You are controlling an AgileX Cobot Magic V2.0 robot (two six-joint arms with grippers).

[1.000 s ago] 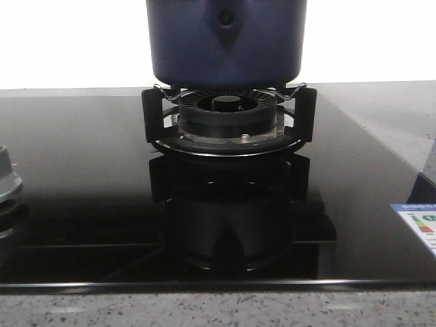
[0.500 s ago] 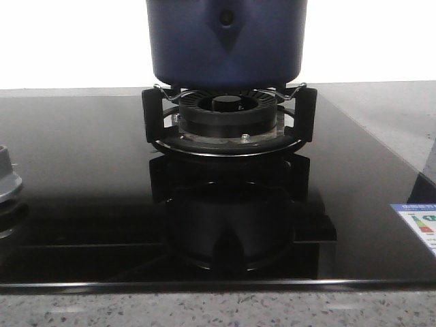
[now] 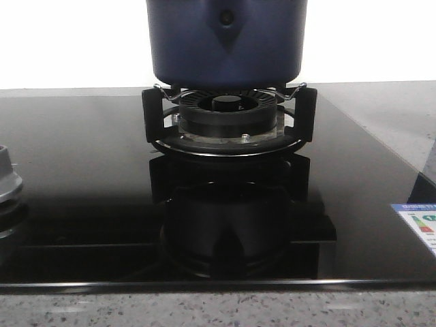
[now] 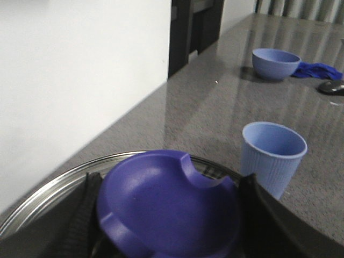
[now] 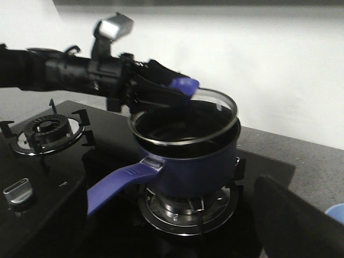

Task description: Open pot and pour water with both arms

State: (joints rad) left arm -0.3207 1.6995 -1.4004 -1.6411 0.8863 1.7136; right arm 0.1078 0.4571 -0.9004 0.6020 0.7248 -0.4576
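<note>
The dark navy pot (image 3: 226, 41) stands on the burner grate (image 3: 228, 119); its top is cut off in the front view. In the right wrist view the pot (image 5: 188, 161) is uncovered, its blue handle (image 5: 122, 181) pointing toward the camera. My left gripper (image 5: 172, 91) is shut on the purple knob (image 4: 161, 199) of the glass lid (image 4: 48, 188) and holds the lid (image 5: 217, 105) tilted above the pot's far rim. My right gripper (image 5: 172, 236) is open and empty, short of the handle, with two dark fingers (image 5: 298, 220) showing.
A second burner (image 5: 47, 129) and a silver control knob (image 5: 17, 192) lie left of the pot on the black glass hob. A light blue cup (image 4: 273, 156), a blue bowl (image 4: 276, 63) and a blue cloth (image 4: 317, 70) sit on the grey counter. A label sticker (image 3: 419, 225) is at the hob's right edge.
</note>
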